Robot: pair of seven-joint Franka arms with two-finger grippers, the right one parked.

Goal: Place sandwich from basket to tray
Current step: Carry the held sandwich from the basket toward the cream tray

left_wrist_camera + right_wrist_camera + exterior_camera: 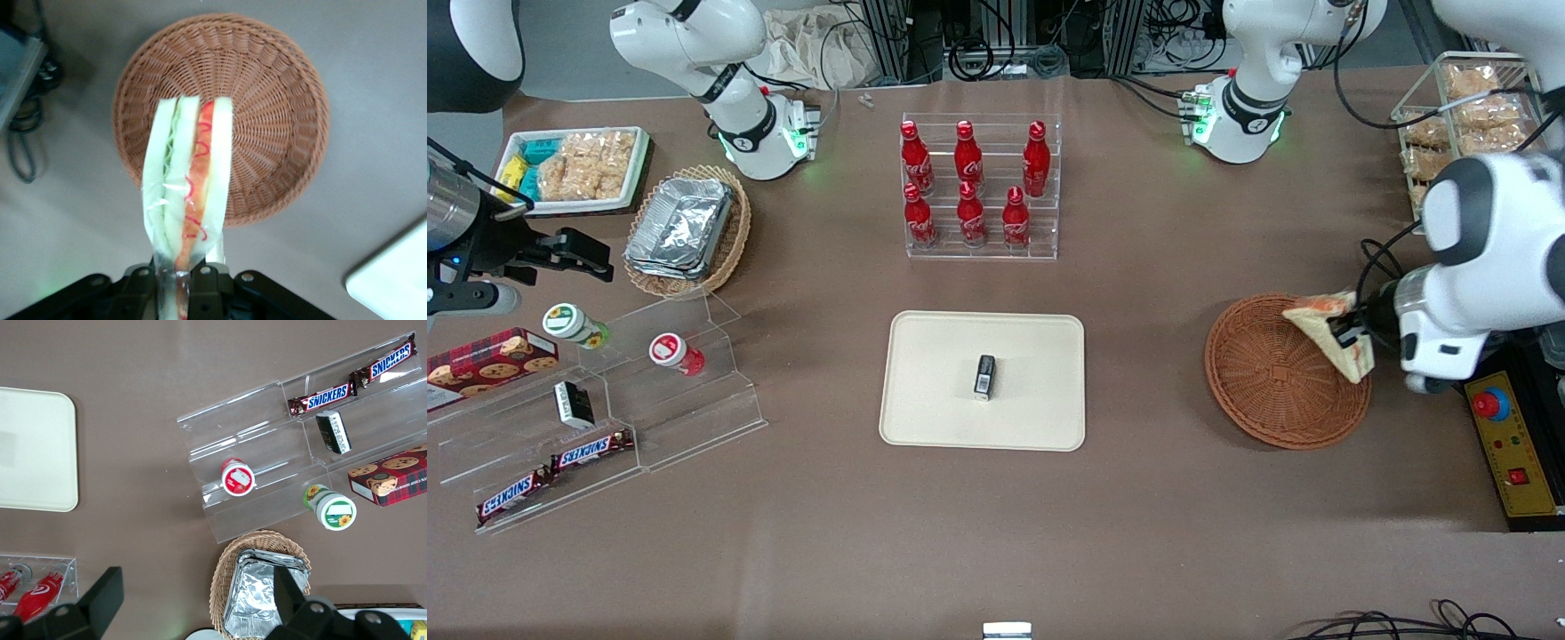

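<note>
The sandwich [1332, 333], a plastic-wrapped wedge of pale bread with red and green filling [189, 193], hangs in the air over the rim of the round reddish-brown wicker basket [1272, 378] at the working arm's end of the table. My gripper [1352, 336] is shut on the sandwich's narrow end, with both black fingers [208, 283] pressing the wrap. In the wrist view the basket [267, 127] lies below with nothing in it. The cream-beige tray [925, 391] lies flat at the table's middle, with a small black box [984, 377] on it.
A clear rack of several red cola bottles [971, 187] stands farther from the front camera than the tray. A yellow control box with a red button [1507, 444] sits beside the basket. A wire rack of snack bags [1463, 116] stands at the working arm's end.
</note>
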